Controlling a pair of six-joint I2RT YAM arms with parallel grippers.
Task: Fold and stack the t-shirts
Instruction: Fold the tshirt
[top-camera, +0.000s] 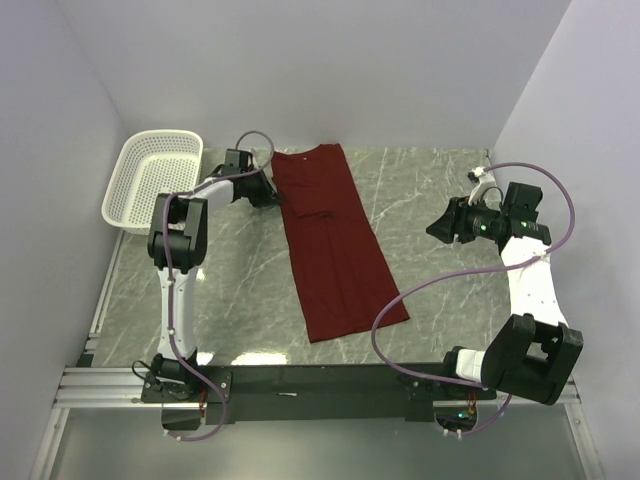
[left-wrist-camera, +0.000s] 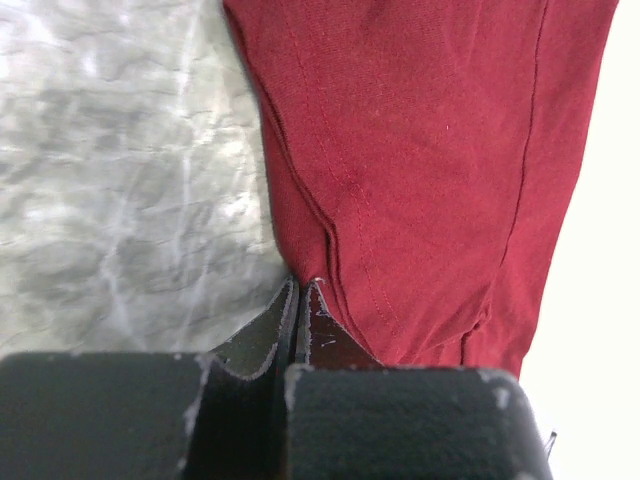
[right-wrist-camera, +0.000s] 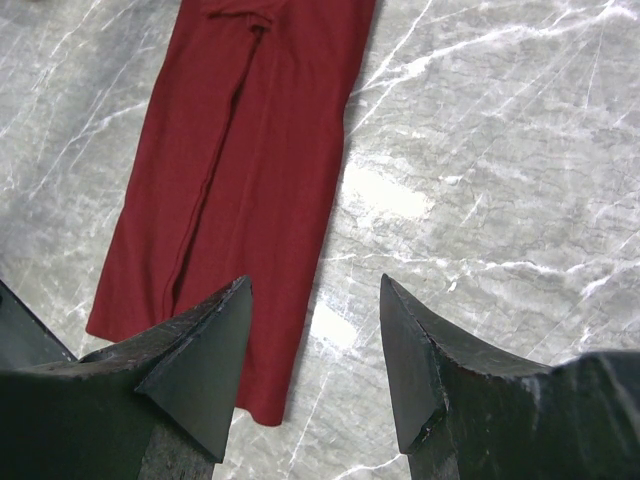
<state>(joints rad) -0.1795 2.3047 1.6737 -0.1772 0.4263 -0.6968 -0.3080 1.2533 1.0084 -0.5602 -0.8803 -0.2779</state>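
One maroon t-shirt (top-camera: 335, 250) lies flat on the marble table, folded lengthwise into a long narrow strip running from the back toward the front. My left gripper (top-camera: 268, 197) is down at the strip's far left edge. In the left wrist view it (left-wrist-camera: 302, 283) is shut, its tips touching the folded edge of the t-shirt (left-wrist-camera: 420, 150); the edge is pinched between them. My right gripper (top-camera: 432, 228) hovers to the right of the shirt, apart from it. In the right wrist view it (right-wrist-camera: 315, 282) is open and holds nothing, with the t-shirt (right-wrist-camera: 250, 150) below and to its left.
A white perforated basket (top-camera: 150, 180) stands at the back left corner, beside the left arm. Grey walls close in the table (top-camera: 430, 180) at the back and on both sides. A purple cable loops from the right arm over the table's front.
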